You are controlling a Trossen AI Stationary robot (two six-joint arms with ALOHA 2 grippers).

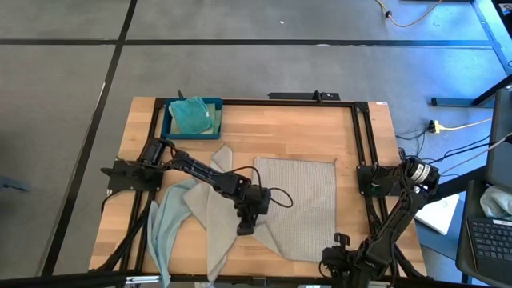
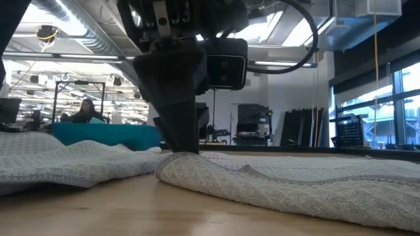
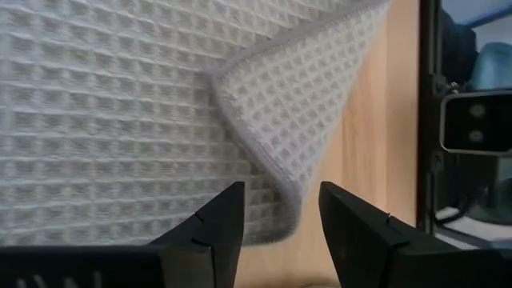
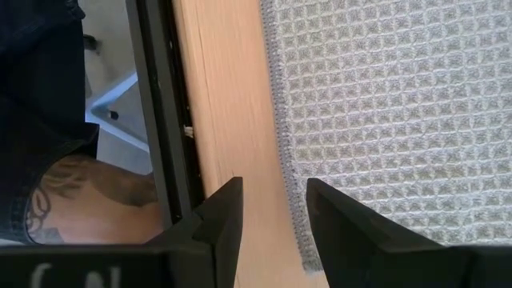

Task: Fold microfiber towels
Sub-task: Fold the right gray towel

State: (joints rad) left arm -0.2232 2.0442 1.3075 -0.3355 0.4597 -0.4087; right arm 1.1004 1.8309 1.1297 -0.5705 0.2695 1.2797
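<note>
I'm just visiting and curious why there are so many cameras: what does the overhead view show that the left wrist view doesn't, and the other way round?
Only the overhead view shows the dark blue tray holding a teal towel, the pale towels at the table's left, and the right end effector waiting near the front edge. Only the left wrist view shows the folded-over corner and its waffle weave close up. Both show the grey towel and the left end effector, open over its edge.
</note>
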